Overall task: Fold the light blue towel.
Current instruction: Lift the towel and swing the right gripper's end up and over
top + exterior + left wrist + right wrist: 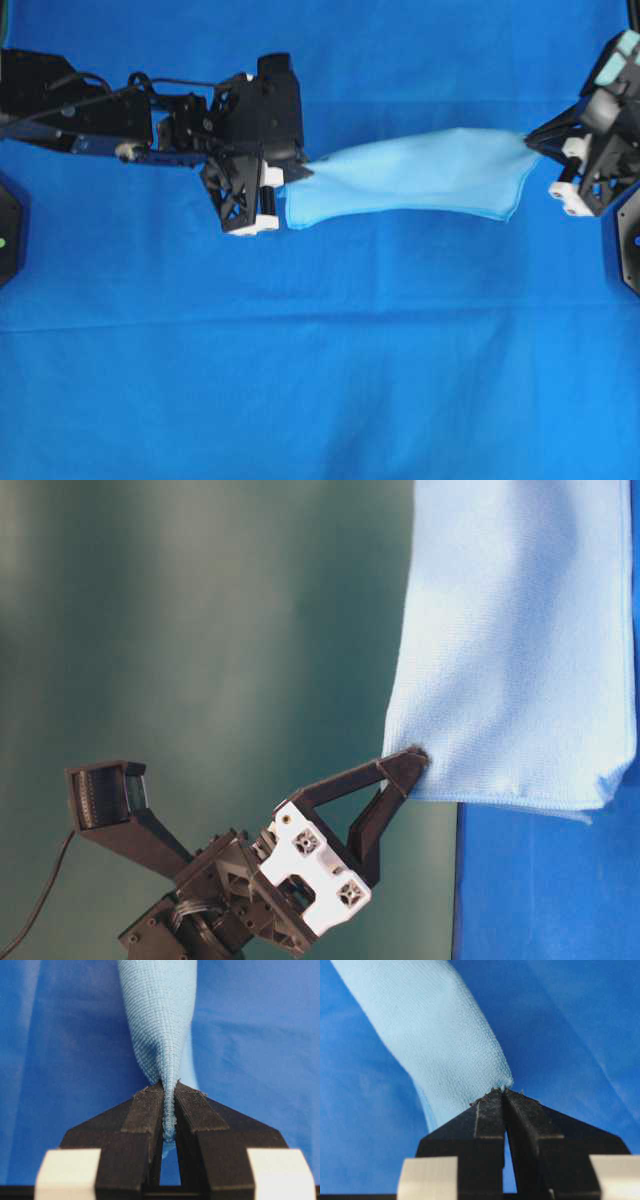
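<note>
The light blue towel point(410, 175) hangs stretched above the table between both grippers, sagging toward its lower edge. At the towel's left end, my left gripper point(305, 172) is shut on a corner. The left wrist view shows that gripper point(169, 1091) with towel point(160, 1010) fabric bunched between its black fingers point(145, 1110). My right gripper point(530, 140) is shut on the opposite corner. Its wrist view shows the gripper point(502, 1091) pinching the very tip of the towel point(435, 1025). In the table-level view a gripper point(415, 755) pinches a towel point(520, 640) corner.
A dark royal-blue table cloth point(320, 380) covers the whole table, with faint creases. Black arm bases sit at the left edge point(8, 230) and the right edge point(630, 240). The left arm's body point(150, 115) reaches in from the upper left.
</note>
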Controlling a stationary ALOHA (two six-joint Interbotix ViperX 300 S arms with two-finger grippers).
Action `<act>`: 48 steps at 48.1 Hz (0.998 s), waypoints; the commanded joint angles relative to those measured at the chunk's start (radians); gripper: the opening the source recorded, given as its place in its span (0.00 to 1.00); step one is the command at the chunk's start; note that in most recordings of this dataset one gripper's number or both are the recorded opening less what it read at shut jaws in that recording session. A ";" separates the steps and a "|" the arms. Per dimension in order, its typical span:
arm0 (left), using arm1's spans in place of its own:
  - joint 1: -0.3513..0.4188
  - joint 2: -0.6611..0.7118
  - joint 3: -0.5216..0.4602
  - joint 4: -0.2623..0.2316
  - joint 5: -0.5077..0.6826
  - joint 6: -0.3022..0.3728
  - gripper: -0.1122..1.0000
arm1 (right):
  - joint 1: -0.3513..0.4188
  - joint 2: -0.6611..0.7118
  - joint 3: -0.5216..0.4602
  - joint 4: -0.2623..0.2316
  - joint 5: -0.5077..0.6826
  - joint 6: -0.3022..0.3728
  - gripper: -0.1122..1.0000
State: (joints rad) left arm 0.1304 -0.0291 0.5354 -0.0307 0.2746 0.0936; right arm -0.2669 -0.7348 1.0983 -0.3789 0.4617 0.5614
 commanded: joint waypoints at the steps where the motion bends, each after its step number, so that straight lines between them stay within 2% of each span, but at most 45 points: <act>1: -0.038 -0.028 -0.009 0.000 -0.034 0.002 0.12 | -0.034 0.037 -0.046 -0.028 -0.037 -0.002 0.12; 13: -0.172 -0.021 -0.005 0.000 -0.192 0.002 0.12 | -0.215 0.212 -0.150 -0.118 -0.141 -0.014 0.12; 19: -0.235 -0.012 -0.011 0.002 -0.301 0.005 0.12 | -0.273 0.316 -0.222 -0.150 -0.199 -0.018 0.12; 28: -0.279 0.017 -0.034 0.002 -0.445 0.031 0.12 | -0.290 0.474 -0.388 -0.196 -0.244 -0.020 0.12; 35: -0.279 0.057 -0.071 0.002 -0.474 0.058 0.12 | -0.290 0.558 -0.492 -0.204 -0.242 -0.020 0.12; 42: -0.278 0.087 -0.097 0.000 -0.474 0.112 0.12 | -0.290 0.584 -0.525 -0.204 -0.241 -0.023 0.12; 48: -0.267 0.110 -0.121 0.002 -0.477 0.115 0.12 | -0.290 0.571 -0.508 -0.206 -0.227 -0.023 0.12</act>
State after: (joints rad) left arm -0.0920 0.0874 0.4571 -0.0337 -0.1856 0.1994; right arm -0.5170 -0.1442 0.6044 -0.5737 0.2194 0.5415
